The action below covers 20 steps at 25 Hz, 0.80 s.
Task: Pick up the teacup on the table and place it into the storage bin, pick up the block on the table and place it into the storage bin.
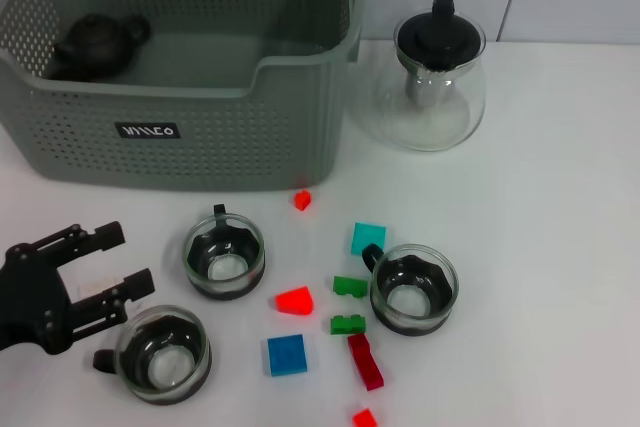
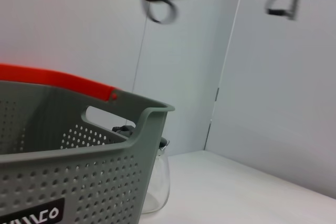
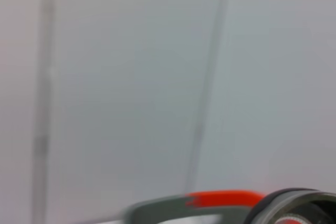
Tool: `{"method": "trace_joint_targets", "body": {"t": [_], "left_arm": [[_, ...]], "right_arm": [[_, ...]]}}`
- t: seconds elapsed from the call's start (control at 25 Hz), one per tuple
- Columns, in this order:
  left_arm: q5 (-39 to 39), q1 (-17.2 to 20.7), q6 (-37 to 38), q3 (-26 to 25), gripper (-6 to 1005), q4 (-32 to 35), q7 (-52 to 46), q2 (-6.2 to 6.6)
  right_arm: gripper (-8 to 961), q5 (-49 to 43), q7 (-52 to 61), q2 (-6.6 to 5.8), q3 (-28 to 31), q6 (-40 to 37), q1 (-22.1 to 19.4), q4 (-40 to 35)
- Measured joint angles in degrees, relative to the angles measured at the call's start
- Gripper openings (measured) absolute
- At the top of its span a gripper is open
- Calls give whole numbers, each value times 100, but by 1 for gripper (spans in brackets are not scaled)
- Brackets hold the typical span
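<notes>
Low at left, the left gripper — fingers spread — flanks a teacup.

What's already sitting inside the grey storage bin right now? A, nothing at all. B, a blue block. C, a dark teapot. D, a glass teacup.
C: in the head view a dark teapot rests in the storage bin's back left corner, while the three glass teacups and the blocks all lie on the table.
</notes>
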Motion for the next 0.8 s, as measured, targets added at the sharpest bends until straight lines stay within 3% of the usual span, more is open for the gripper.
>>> {"method": "trace_joint_targets", "body": {"t": [0.16, 0.28, 0.4, 0.6, 0.8], "left_arm": [[-6, 2, -5, -2, 724, -45, 10, -7], [-6, 14, -11, -1, 724, -54, 8, -16], [-6, 26, -27, -4, 723, -66, 8, -36], [11, 27, -71, -2, 723, -88, -7, -90], [35, 33, -83, 5, 725, -188, 3, -115]], "right_arm": [[54, -232, 122, 1, -324, 1420, 1254, 1760], [54, -251, 76, -10, -269, 2348, 2411, 3699], [54, -256, 59, 39, -383, 3048, 3166, 5007], [54, -196, 315, 125, -625, 3448, 3498, 5675], [54, -192, 418, 116, -657, 3379, 3378, 5790]]}}
